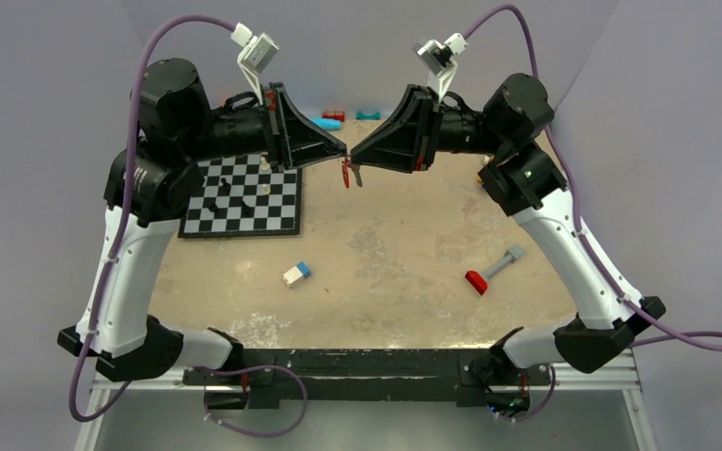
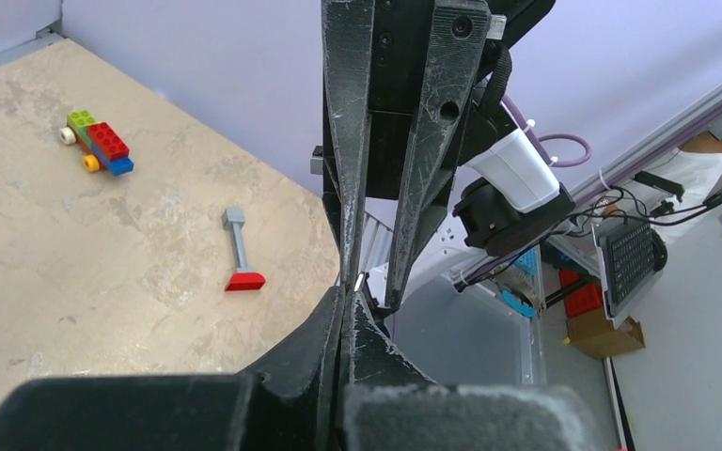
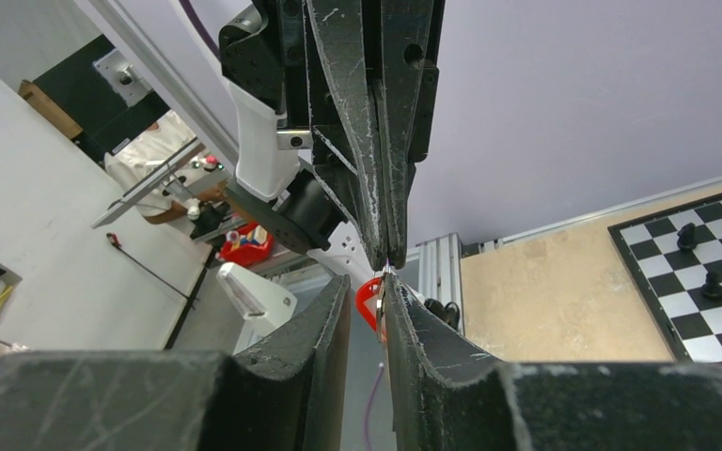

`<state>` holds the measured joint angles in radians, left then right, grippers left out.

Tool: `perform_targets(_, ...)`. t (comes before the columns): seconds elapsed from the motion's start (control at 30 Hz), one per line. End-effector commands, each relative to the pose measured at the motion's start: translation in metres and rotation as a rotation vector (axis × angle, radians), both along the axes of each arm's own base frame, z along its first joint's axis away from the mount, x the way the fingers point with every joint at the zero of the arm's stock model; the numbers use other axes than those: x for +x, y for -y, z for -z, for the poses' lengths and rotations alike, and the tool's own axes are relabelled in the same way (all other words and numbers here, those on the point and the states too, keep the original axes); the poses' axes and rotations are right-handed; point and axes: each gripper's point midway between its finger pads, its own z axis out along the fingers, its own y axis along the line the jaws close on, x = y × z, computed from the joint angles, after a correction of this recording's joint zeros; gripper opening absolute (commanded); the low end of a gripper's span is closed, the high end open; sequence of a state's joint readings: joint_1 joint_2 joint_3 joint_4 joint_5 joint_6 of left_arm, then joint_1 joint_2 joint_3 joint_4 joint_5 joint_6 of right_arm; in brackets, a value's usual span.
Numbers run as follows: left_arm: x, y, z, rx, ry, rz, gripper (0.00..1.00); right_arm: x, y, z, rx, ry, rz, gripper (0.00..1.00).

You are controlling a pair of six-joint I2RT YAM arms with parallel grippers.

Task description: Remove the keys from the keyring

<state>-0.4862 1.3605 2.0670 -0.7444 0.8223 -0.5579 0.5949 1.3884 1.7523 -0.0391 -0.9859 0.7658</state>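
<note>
Your left gripper [image 1: 344,150] has its jaws together, tip to tip with your right gripper [image 1: 354,157], whose jaws are slightly open. A red key [image 1: 346,173] hangs just below.

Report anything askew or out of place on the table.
The chessboard at the left sits slightly crooked, with only a few pieces scattered on it. Nothing looks spilled or broken; the tabletop is just scuffed.

Black-and-white checkered chessboard [image 1: 242,195], red-headed grey key [image 1: 492,271], blue-and-white brick [image 1: 296,273], purple cables [image 1: 73,387], mottled tan table [image 1: 404,235]
</note>
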Motion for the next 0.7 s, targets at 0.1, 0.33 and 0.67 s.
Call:
perform_targets(0.1, 0.0001, -0.0024, -0.0181, -0.051, 0.069, -0.037, 0.00, -0.0066, 0.0030, -0.0137, 0.024, 0.037, -0.012, 0.25)
perform_targets(0.33, 0.0001, -0.0021, -0.0209, -0.059, 0.073, -0.039, 0.00, -0.0045, 0.0015, -0.0137, 0.021, 0.031, -0.011, 0.26)
perform_targets(0.67, 0.0003, -0.0014, -0.0229, -0.067, 0.079, -0.040, 0.00, -0.0035, -0.0018, -0.0161, 0.019, 0.031, -0.018, 0.25)
